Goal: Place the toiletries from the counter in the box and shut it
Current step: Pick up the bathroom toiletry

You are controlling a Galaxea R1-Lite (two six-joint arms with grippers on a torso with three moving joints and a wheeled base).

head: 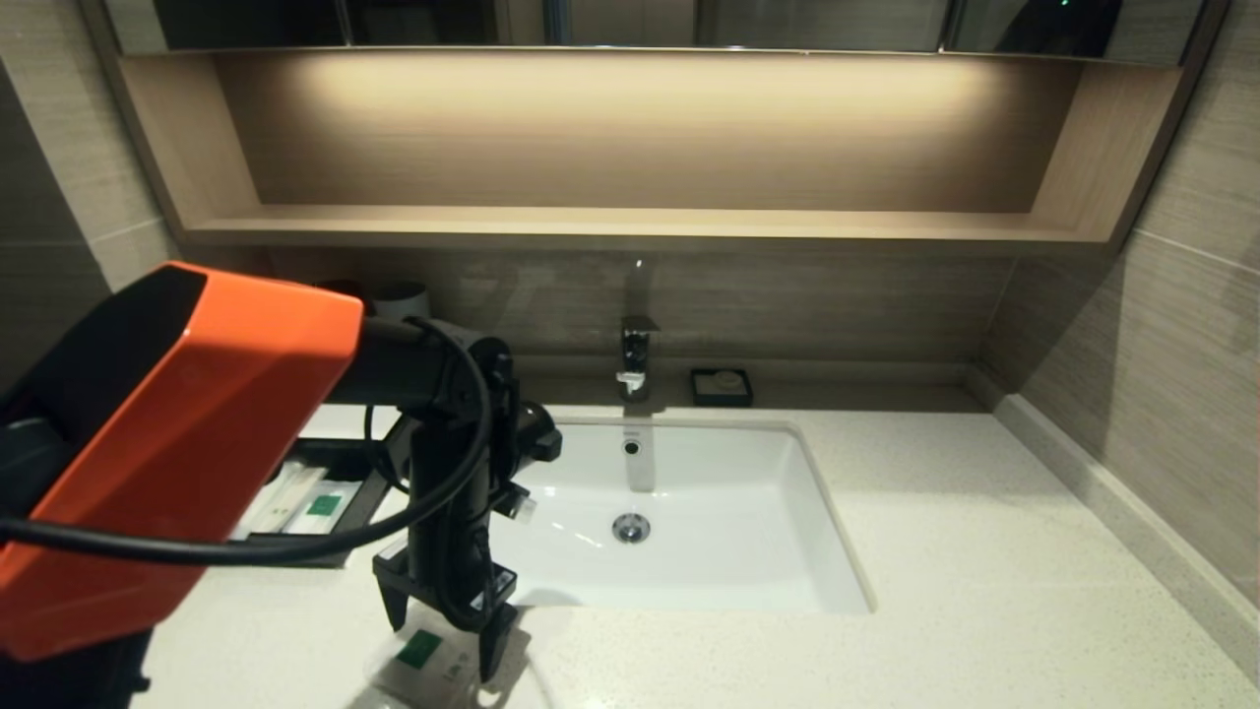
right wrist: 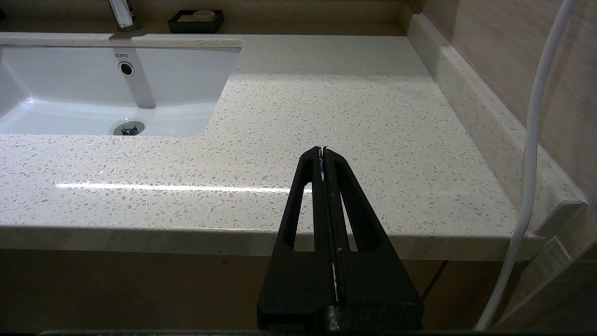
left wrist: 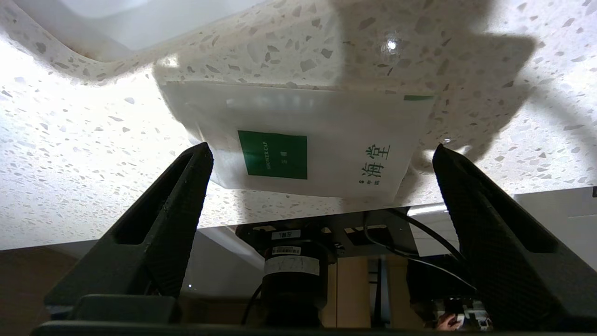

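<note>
So the left gripper [head: 445,630] is hanging low in the lower left of the head view, fingers [left wrist: 177,205] spread wide apart right over the flat squarish packet [left wrist: 303,140]. That packet is lying on the speckled counter [head: 935,551] near its front edge: clear wrap, white inside, green square label, green characters printed beside it. The long thin packet [head: 295,497] is already sitting in the open black box [head: 349,512], left of the sink [head: 689,512]. Right gripper [right wrist: 322,154] is parked off the counter's front edge, fingers pressed together, empty.
</note>
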